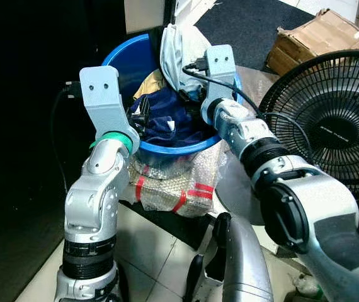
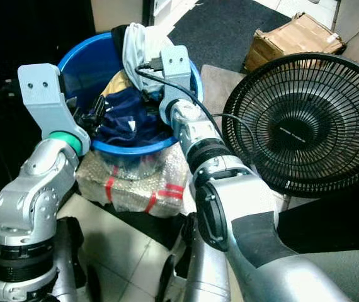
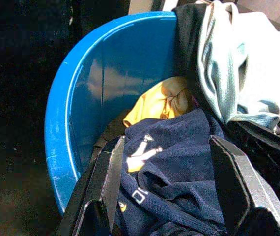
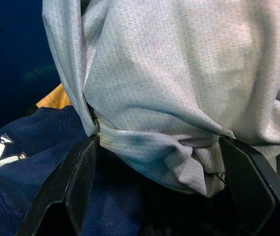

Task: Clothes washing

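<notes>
Though lettering unreadable — both tools [image 3: 167, 187] [image 4: 159, 172] spread over blue tub's [image 1: 119, 56] clothes [image 3: 179, 162].

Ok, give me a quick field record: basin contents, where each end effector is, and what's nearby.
basin: blue tub on a bubble-wrapped bundle
contents: navy garment, yellow garment, grey garment draped over the far rim
left end effector: open, over the navy garment
right end effector: open, fingers either side of the grey garment
nearby: black fan, cardboard box

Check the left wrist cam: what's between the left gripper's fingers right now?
The navy garment lying in the blue tub spans the gap of the left gripper, whose fingers stand apart on either side of it. A yellow garment lies beyond. This shows in the left wrist view.
</notes>
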`<state>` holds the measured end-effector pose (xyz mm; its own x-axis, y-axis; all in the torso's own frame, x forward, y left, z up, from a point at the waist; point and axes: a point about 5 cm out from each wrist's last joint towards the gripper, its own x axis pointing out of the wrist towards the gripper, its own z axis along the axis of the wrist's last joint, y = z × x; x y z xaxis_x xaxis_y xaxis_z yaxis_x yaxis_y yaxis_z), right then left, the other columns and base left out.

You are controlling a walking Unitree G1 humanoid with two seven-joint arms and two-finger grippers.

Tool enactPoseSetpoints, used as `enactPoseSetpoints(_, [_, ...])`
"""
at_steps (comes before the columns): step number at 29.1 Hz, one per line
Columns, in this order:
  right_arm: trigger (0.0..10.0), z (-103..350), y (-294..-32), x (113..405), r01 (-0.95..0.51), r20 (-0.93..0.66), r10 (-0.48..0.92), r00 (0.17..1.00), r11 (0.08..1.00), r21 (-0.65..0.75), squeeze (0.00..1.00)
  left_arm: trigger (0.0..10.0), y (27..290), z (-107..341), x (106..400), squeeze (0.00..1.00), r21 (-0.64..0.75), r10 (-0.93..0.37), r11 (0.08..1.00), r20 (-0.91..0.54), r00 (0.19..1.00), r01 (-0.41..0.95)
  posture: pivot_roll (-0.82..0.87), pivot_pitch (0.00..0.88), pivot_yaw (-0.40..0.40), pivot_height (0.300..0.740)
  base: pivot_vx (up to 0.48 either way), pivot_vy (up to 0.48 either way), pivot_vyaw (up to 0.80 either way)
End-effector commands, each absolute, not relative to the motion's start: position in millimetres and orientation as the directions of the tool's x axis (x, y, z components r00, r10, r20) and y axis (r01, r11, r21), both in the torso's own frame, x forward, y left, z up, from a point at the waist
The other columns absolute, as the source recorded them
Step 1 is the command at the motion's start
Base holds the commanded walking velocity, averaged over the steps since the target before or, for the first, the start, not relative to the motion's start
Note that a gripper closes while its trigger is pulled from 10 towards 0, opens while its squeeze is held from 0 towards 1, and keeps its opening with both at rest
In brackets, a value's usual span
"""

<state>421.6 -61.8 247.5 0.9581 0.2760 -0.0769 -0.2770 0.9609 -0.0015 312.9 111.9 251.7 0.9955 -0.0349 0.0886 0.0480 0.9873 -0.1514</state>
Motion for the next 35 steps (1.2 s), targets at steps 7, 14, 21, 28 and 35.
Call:
enactPoseSetpoints(7, [0.8, 241, -57, 420, -0.281, -0.050, 0.279, 0.959, 0.960, -0.021, 0.00, 10.0, 112, 218, 309, 0.00, -0.161, -0.018, 0.987, -0.092, 0.996, 0.003, 0.23, 0.368, -0.118, 0.439, 0.000, 0.000, 0.00])
enactPoseSetpoints(14, [0.0, 251, -58, 420, -0.246, 0.043, 0.246, 0.968, 0.969, -0.015, 0.00, 10.0, 111, 218, 306, 0.00, -0.166, -0.017, 0.986, -0.098, 0.995, 0.001, 0.24, 0.371, -0.118, 0.439, 0.000, 0.000, 0.00])
enactPoseSetpoints(21, [0.0, 254, -62, 420, -0.229, 0.090, 0.226, 0.970, 0.973, 0.023, 0.00, 10.0, 111, 218, 305, 0.00, -0.169, -0.016, 0.986, -0.102, 0.995, -0.001, 0.24, 0.369, -0.119, 0.439, 0.000, 0.000, 0.00])
enactPoseSetpoints(28, [0.0, 259, -70, 421, -0.237, 0.158, 0.221, 0.962, 0.967, 0.090, 0.00, 10.0, 112, 218, 306, 0.00, -0.169, -0.016, 0.986, -0.104, 0.994, -0.002, 0.23, 0.364, -0.115, 0.439, 0.000, 0.000, 0.00])
enactPoseSetpoints(35, [0.0, 257, -78, 421, -0.222, 0.159, 0.199, 0.967, 0.964, 0.144, 0.00, 10.0, 112, 218, 308, 0.00, -0.166, -0.015, 0.986, -0.104, 0.994, -0.002, 0.22, 0.351, -0.112, 0.439, 0.000, 0.000, 0.00])
